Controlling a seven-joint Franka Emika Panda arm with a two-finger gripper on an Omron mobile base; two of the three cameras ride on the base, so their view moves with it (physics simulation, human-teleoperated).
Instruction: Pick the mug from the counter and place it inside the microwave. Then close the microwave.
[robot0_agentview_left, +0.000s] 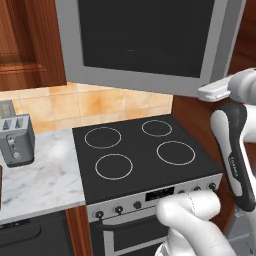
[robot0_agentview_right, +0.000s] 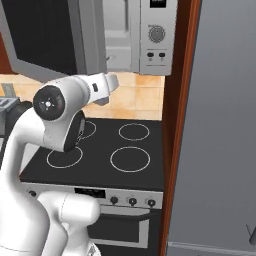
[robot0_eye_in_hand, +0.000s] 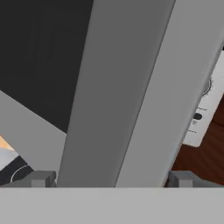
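Observation:
The microwave (robot0_agentview_right: 157, 35) hangs above the stove with its dark glass door (robot0_agentview_left: 145, 35) swung open towards me. In the hand view my gripper (robot0_eye_in_hand: 113, 179) is open, and its two fingertips (robot0_eye_in_hand: 43, 178) stand wide apart on either side of the door's grey edge (robot0_eye_in_hand: 127, 87), very close to it. The microwave's control panel (robot0_eye_in_hand: 201, 118) shows to the right of that edge. My hand (robot0_agentview_right: 106, 84) sits at the door's lower edge. I cannot make out the mug in any view. The marbled counter (robot0_agentview_left: 45, 175) lies left of the stove.
A black stovetop (robot0_agentview_left: 140, 150) with ring burners lies below the microwave, with oven knobs along its front. A silver toaster (robot0_agentview_left: 17, 140) stands on the counter at far left. A tall grey panel (robot0_agentview_right: 225, 125) and a wooden side wall (robot0_agentview_right: 175, 125) close off the right.

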